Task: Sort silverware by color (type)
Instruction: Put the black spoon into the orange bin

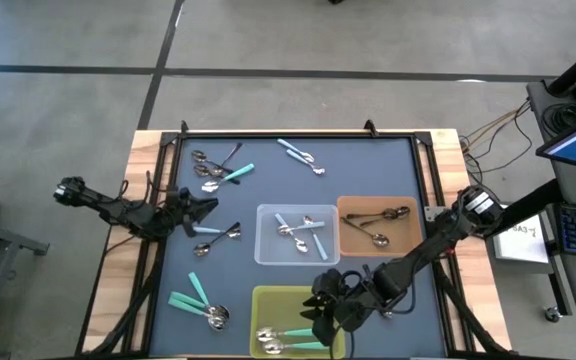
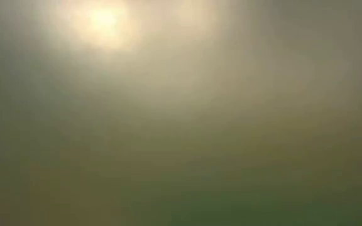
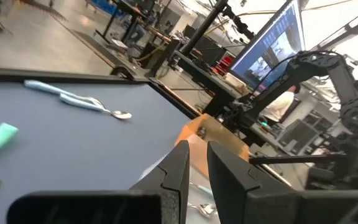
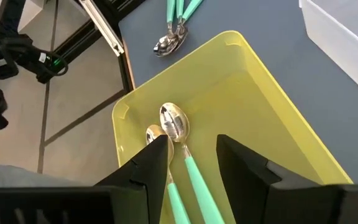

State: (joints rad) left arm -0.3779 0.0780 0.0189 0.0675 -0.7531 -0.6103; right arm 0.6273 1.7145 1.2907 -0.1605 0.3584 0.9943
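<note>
Right gripper (image 1: pixel 320 310) hangs over the yellow-green bin (image 1: pixel 266 297) at the bottom centre of the high view. Fingers (image 4: pixel 148 163) parted, nothing between them, released. In the right wrist view two teal-handled spoons (image 4: pixel 182 152) lie on the bin floor just below the open fingers, not touching them; bowls point to the upper left of that frame, handles run down toward the lower right. In the high view the same spoons lie roughly left-right along the bin's bottom edge, bowls to the left.

Left gripper (image 1: pixel 206 206) waits at the left-middle of the mat, fingers (image 3: pixel 178 171) nearly together with a thin gap, empty.

Other spoons: teal pair (image 1: pixel 196 300) at lower left, bowls to the lower right; mixed cluster (image 1: pixel 220 168) at upper left; light blue pair (image 1: pixel 301 154) at top centre, diagonal; blue ones in the clear bin (image 1: pixel 268 250) at centre; dark ones in the brown bin (image 1: pixel 353 240) at right. Low view shows only a blurry haze.
</note>
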